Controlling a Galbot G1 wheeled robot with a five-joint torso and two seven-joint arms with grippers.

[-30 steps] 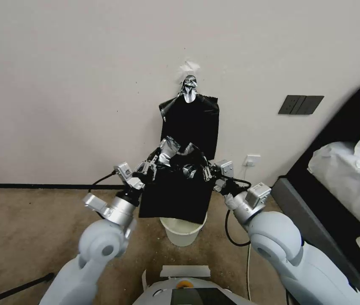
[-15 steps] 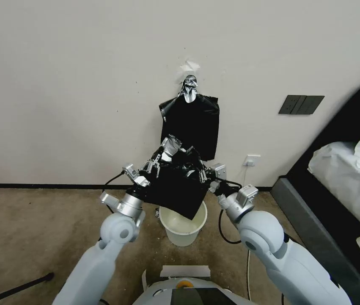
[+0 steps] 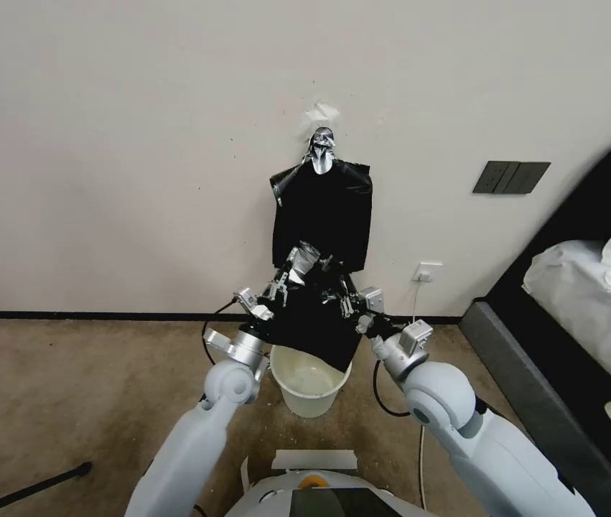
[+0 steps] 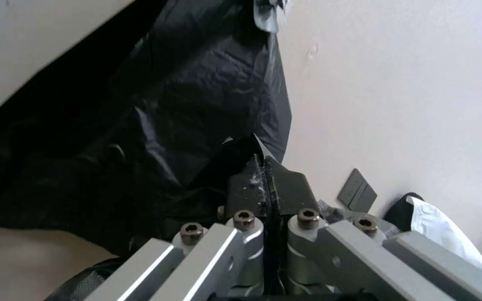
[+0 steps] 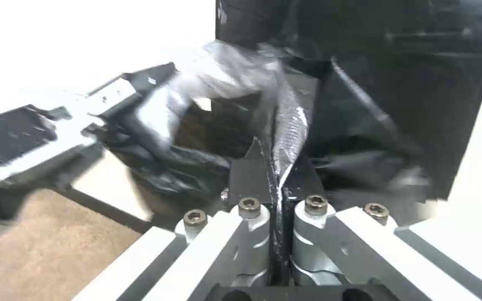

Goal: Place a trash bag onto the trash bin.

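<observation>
While clenched on the trash bag [image 3: 312, 323] (above the trash bin [image 3: 310, 384]), left claw [image 3: 285, 276] and right claw [image 3: 341, 296].

Far rim of the trash bin [image 3: 310, 391] covered by the hanging trash bag [image 3: 317, 323]; fingertips of the left gripper [image 3: 285, 278] and right gripper [image 3: 339, 293] buried in the bag's gathered top edge; bag cut off by the frame edges and motion-blurred in the right wrist view; bed at right cropped by the frame
</observation>
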